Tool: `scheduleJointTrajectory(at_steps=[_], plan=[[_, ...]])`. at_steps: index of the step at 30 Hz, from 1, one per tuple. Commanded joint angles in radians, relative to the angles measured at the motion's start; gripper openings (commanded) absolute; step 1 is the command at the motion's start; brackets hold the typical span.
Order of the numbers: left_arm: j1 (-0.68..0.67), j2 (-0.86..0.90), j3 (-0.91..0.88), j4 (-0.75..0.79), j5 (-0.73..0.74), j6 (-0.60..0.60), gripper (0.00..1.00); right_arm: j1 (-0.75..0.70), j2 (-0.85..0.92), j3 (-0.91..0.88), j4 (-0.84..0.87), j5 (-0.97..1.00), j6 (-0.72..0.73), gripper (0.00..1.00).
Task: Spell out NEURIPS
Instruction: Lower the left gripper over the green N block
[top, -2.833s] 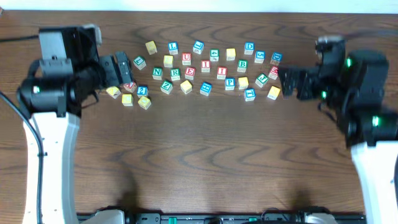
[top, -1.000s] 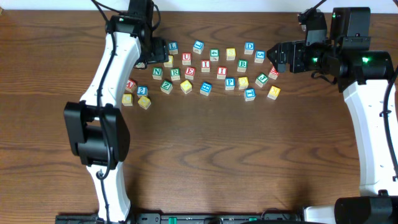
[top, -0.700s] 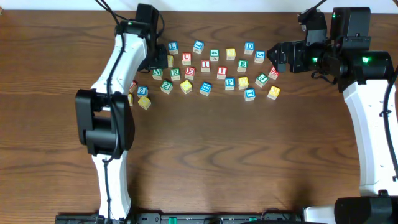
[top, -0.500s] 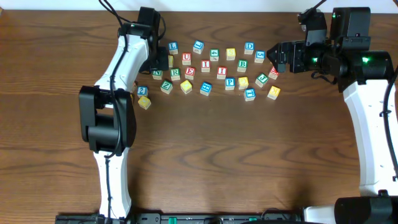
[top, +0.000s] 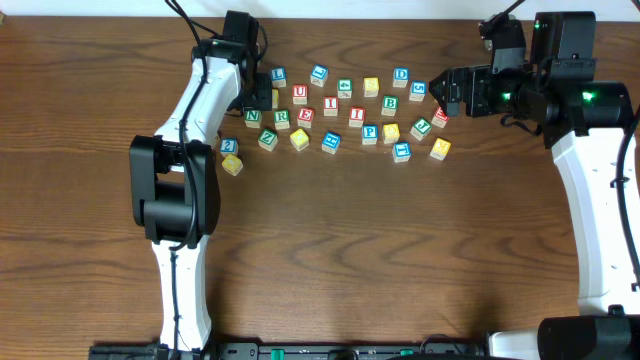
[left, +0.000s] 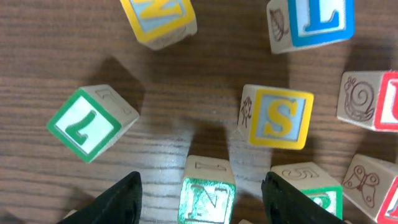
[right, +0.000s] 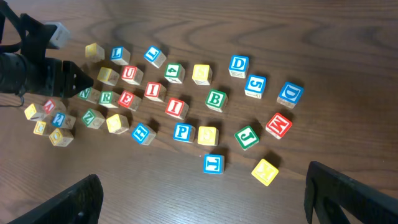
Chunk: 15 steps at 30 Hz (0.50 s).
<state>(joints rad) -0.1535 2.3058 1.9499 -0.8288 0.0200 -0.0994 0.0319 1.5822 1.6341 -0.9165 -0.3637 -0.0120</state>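
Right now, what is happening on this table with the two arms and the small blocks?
Two robot arms are working over loose letter blocks on a wooden table. The left gripper is open and low, with the green N block between its fingers, not closed on it yet. The right gripper is open too, held near the right end of the blocks, holding nothing.

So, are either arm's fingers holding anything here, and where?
Nothing held. Left fingers straddle the green N block, gaps on both sides; right fingers open, empty.
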Motion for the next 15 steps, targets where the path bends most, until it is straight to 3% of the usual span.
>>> scheduleJointTrajectory(at_steps=[1,15], plan=[[-0.002,0.017,-0.035,0.009,-0.005,0.017,0.60,-0.004,0.008,-0.006,-0.001,-0.009,-0.012,0.99],[-0.002,0.018,-0.084,0.055,-0.005,0.016,0.54,-0.005,0.008,-0.006,-0.001,-0.008,-0.012,0.99]])
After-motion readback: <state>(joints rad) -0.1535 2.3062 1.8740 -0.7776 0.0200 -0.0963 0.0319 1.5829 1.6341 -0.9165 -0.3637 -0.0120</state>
